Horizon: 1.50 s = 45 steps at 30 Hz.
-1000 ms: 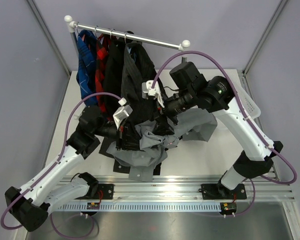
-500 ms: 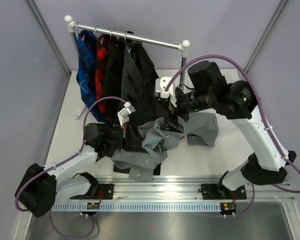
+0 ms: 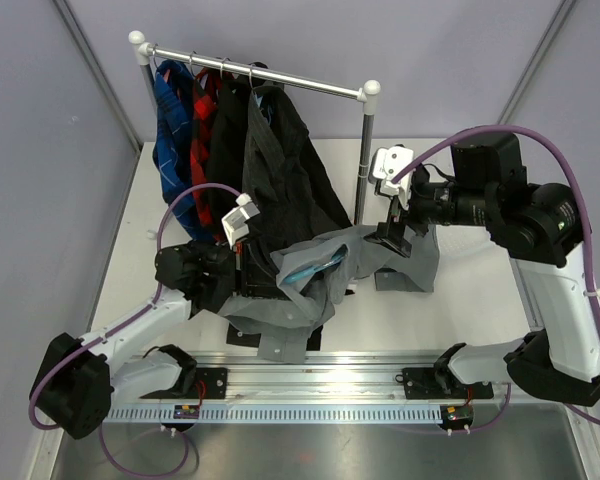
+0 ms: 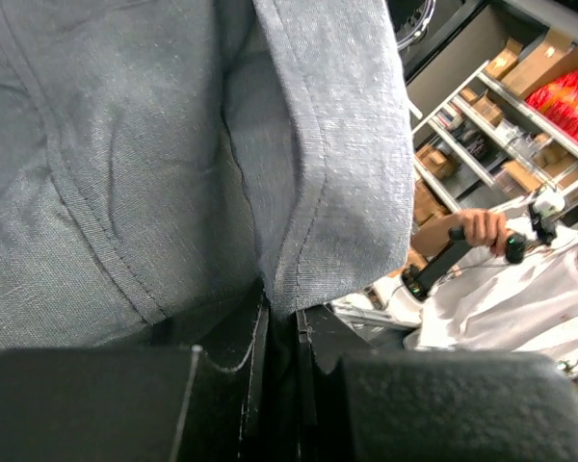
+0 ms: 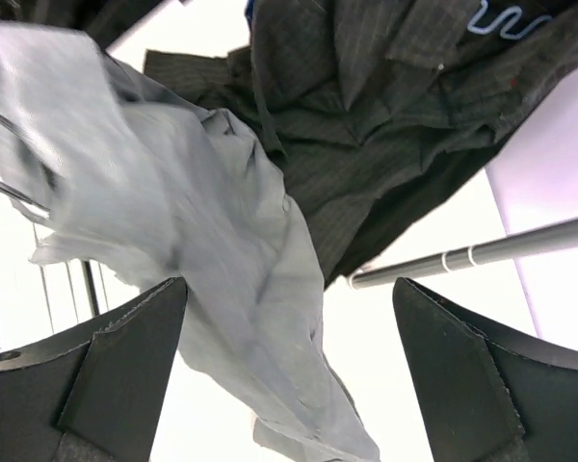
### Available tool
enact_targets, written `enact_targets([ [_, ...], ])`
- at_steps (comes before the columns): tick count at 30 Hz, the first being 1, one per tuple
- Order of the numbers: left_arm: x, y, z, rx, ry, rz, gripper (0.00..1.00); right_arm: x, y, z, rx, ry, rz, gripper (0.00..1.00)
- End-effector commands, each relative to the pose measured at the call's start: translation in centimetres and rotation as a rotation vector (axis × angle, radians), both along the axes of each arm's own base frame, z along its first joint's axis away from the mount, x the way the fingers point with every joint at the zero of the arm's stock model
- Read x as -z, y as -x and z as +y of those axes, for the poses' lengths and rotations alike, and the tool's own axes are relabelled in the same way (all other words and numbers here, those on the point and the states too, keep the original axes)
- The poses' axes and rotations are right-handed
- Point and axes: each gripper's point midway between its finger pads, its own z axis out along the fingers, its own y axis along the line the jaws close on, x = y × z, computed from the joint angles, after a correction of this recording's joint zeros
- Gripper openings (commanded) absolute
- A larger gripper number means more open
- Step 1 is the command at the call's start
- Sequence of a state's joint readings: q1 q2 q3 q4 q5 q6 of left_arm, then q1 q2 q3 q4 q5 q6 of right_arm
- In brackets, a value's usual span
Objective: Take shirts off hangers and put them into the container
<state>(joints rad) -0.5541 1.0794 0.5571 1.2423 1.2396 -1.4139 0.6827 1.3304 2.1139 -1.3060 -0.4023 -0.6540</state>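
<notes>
A light grey shirt (image 3: 310, 290) hangs bunched above the table, and its light blue hanger (image 3: 308, 268) shows in the folds. My left gripper (image 3: 252, 268) is shut on a fold of this grey cloth (image 4: 308, 192), pinched between the black jaws. My right gripper (image 3: 392, 238) hangs open just right of the shirt's sleeve (image 3: 412, 262), with nothing in its fingers (image 5: 125, 366); grey cloth (image 5: 222, 250) hangs beyond them. The charcoal pinstriped shirt (image 3: 290, 170), black shirt (image 3: 230, 130), red-black plaid shirt (image 3: 205, 135) and blue plaid shirt (image 3: 170, 120) hang on the rail. The white container is partly in view at the right, behind my right arm.
The metal rail (image 3: 280, 80) with white knobs spans the back, and its right post (image 3: 363, 150) stands close to my right gripper. White tabletop (image 3: 460, 300) shows at the right. An aluminium frame (image 3: 330, 365) runs along the near edge.
My right gripper opened wider and pulled away to the right. The shirt sagged and spread, uncovering the blue hanger. The left gripper kept its hold.
</notes>
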Motion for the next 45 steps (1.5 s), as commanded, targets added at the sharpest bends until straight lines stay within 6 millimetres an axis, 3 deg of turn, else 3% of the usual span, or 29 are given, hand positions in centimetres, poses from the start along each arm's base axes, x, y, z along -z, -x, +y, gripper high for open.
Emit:
enact_targets([
  [1, -3.8, 1.8, 1.3, -0.021, 0.173, -0.321, 0.00, -0.3, -0.5, -0.8, 0.003, 0.005, -0.054, 0.96],
  [4, -3.9, 1.7, 1.2, -0.026, 0.163, -0.321, 0.00, 0.3, 0.8, -0.8, -0.063, 0.016, -0.048, 0.96],
  [11, -4.7, 1.8, 1.2, -0.019, 0.160, -0.327, 0.00, 5.0, 4.3, -0.6, -0.359, 0.128, -0.022, 0.94],
  [20, -4.7, 0.7, 0.7, -0.048, 0.120, -0.323, 0.00, 5.1, 4.9, 0.7, -0.448, 0.110, 0.041, 0.89],
  [28, -4.2, -0.5, 0.1, -0.101, 0.055, -0.329, 0.00, 6.0, 5.1, 3.0, -0.490, 0.066, 0.221, 0.53],
  [37, -3.3, -1.2, -0.8, -0.116, -0.021, -0.345, 0.00, 5.3, 6.5, 5.4, -0.555, 0.013, 0.306, 0.36],
  [43, -3.8, -1.5, -0.9, -0.123, -0.028, -0.364, 0.00, 6.0, 7.5, 6.0, -0.581, 0.031, 0.359, 0.24],
  [45, -3.9, -1.6, -0.9, -0.139, -0.037, -0.374, 0.00, 6.0, 7.6, 5.9, -0.574, 0.032, 0.369, 0.05],
])
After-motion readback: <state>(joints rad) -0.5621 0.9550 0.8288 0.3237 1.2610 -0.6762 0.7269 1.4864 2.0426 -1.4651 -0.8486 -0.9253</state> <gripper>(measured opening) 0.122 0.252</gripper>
